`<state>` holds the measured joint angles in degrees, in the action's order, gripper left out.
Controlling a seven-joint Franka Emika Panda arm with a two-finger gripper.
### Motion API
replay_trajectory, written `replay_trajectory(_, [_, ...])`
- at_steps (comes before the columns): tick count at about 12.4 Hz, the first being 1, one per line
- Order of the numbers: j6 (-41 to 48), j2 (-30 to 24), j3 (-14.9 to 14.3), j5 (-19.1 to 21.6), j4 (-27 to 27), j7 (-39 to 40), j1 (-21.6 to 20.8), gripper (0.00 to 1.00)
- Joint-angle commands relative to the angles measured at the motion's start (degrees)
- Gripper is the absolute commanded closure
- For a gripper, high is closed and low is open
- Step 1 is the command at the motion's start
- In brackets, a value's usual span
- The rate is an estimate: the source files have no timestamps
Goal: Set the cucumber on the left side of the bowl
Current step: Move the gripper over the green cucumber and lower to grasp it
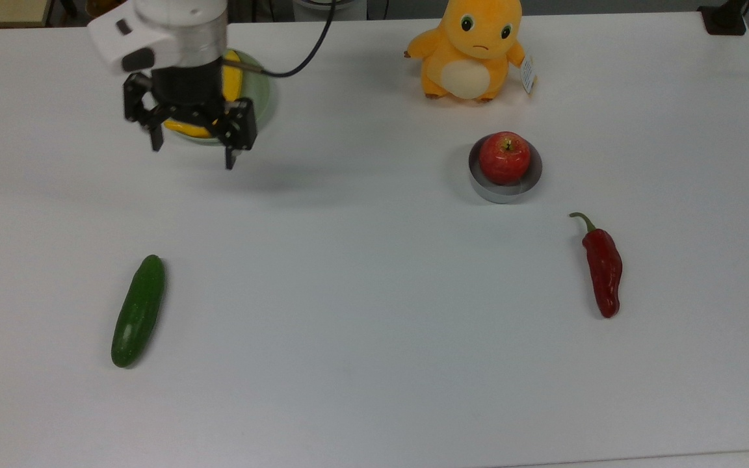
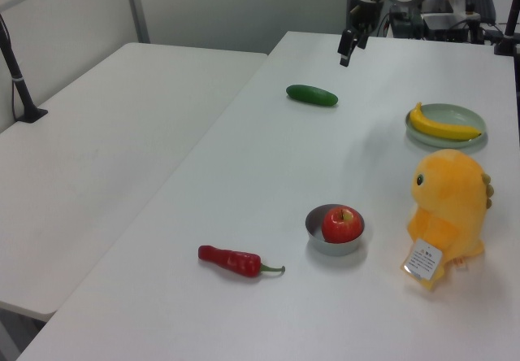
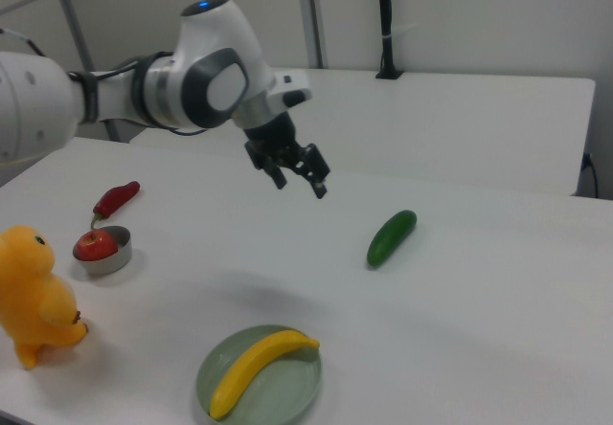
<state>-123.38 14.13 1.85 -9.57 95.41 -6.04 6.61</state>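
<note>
While tool (image 1: 193, 153) open, banana (image 1: 235, 71) half hidden.

Bright, even overhead light; soft shadows on the white table (image 1: 374, 338); slight blur.

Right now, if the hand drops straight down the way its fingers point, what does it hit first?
Probably bare table. The open hand hangs near the green dish holding the banana, seemingly off its edge, and far from the cucumber. Depth is uncertain.
</note>
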Motion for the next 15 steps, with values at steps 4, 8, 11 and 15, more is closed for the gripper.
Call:
replay_trajectory(4, [-3.6,15.6,0.2,-1.2,-15.9,4.5,2.6,0.00])
replay_trajectory(8, [-13.2,23.6,-2.5,-1.4,-20.2,-2.7,3.0,0.00])
replay_trajectory(11, [-17.7,27.7,-4.5,-3.2,-21.2,-3.2,3.0,0.00])
replay_trajectory(15, [-21.0,30.4,-5.2,-3.2,-21.1,-3.3,2.8,0.00])
